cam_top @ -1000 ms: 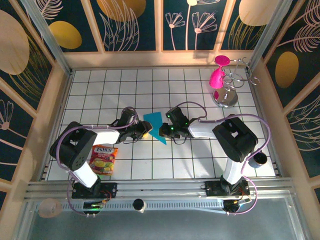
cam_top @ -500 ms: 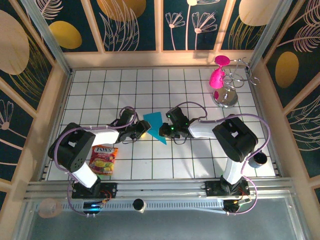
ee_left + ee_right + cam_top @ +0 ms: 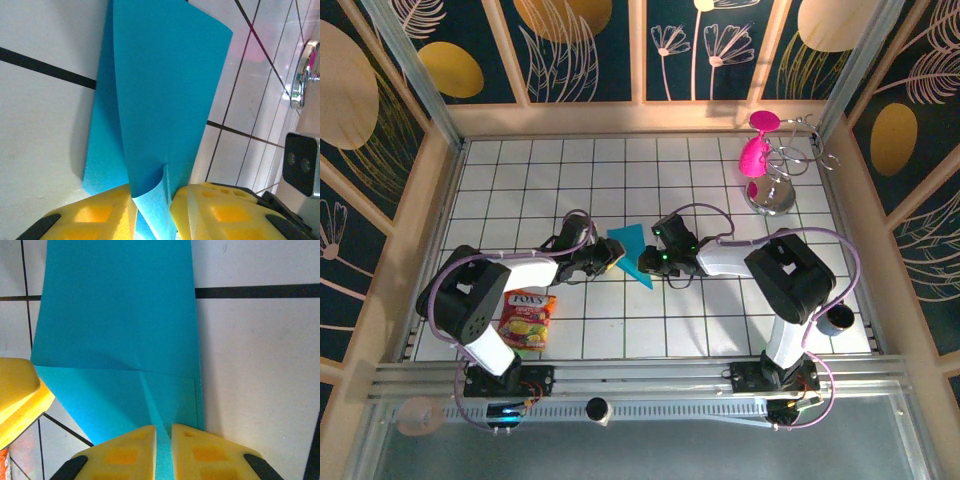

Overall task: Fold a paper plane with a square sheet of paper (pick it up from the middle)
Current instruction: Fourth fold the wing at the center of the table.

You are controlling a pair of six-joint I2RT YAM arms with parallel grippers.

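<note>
Left gripper [image 3: 151, 202] has edged inward and narrowed around a raised flap of the square sheet of paper [image 3: 628, 243], which lies mid-table [image 3: 520, 180]; whether it pinches yet is unclear. Right gripper [image 3: 163, 440] stays slightly open over the opposite edge, so a fold seems under way.

From above you can't see much of the blue paper [image 3: 626, 241]: the left gripper [image 3: 612, 257] and right gripper [image 3: 648, 262] cover its sides. Your left wrist view crops its corner at the bottom edge.
</note>
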